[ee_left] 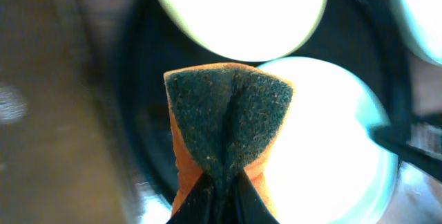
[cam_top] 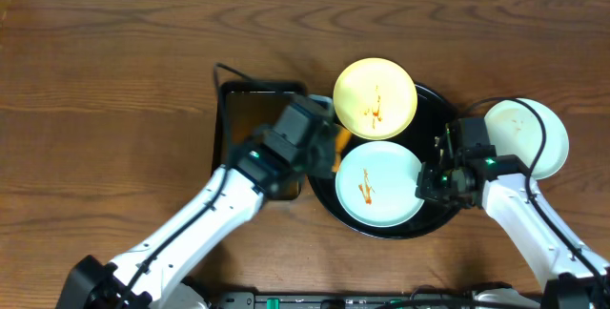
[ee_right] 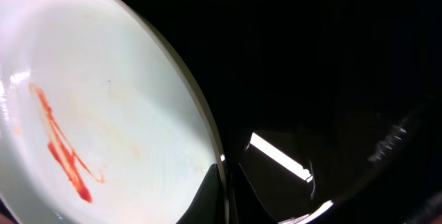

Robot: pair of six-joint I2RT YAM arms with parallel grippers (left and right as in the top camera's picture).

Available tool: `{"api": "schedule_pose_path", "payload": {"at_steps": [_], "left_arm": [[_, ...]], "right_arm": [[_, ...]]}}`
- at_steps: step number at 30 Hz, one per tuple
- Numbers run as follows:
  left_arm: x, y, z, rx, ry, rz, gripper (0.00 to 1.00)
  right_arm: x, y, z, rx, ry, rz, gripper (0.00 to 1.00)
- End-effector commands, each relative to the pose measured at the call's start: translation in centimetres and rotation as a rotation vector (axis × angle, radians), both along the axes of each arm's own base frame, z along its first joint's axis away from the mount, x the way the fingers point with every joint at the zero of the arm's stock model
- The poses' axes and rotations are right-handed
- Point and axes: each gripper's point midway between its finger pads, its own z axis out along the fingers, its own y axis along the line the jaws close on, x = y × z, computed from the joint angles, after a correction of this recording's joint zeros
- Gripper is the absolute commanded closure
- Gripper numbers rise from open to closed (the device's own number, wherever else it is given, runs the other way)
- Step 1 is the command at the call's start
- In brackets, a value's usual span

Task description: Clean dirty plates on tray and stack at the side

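One mint plate [ee_right: 103, 106] in right claw [ee_right: 224, 186]

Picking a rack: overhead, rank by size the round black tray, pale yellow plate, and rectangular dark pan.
1. Round black tray
2. Rectangular dark pan, partly hidden by the left arm
3. Pale yellow plate

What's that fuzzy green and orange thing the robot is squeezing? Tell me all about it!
It's a sponge: rough dark green scrubber on soft orange foam. The left gripper is shut on one edge, its jaws pinching a crease up the middle. It is over the left side of the black tray, near the mint plate; it touches neither.
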Motion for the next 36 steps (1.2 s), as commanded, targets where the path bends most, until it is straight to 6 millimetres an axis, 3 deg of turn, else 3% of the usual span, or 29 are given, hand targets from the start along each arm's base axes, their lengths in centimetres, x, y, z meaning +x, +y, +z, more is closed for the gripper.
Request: {"api": "schedule_pose_path", "payload": {"at_steps": [1,8,16,22,32,36], "left_arm": [[-1.6,-2.8,-0.6,-0.030,0.026,-0.042,0.92],[-4.7,-6.9,-4.1,-0.013,0.104,-0.111,0.92],[-6.7,-9.4,-8.1,0.025,0.155,-0.162,0.92],[-5.0,-7.6,-10.0,0.133,0.105,-0.094,0.92],[-0.4,-3.9,-9.7,0.215,0.003,0.069,0.92],[-0.5,-4.7,-8.1,0.147,0.016,0.002,0.92]], "right_arm": [[-0.2,0.3,-0.6,-0.011,0.027,-0.033,0.99],[-0.2,0.4,-0.9,-0.011,0.034,-0.033,0.99],[-0.4,0.3,-0.9,-0.013,0.043,-0.033,0.99],[-0.6,0.3,-0.9,-0.013,0.050,-0.033,0.99],[-0.9,0.4,-0.9,-0.009,0.062,-0.032,0.99],[-0.9,0.4,-1.0,-0.009,0.062,-0.032,0.99]]}}
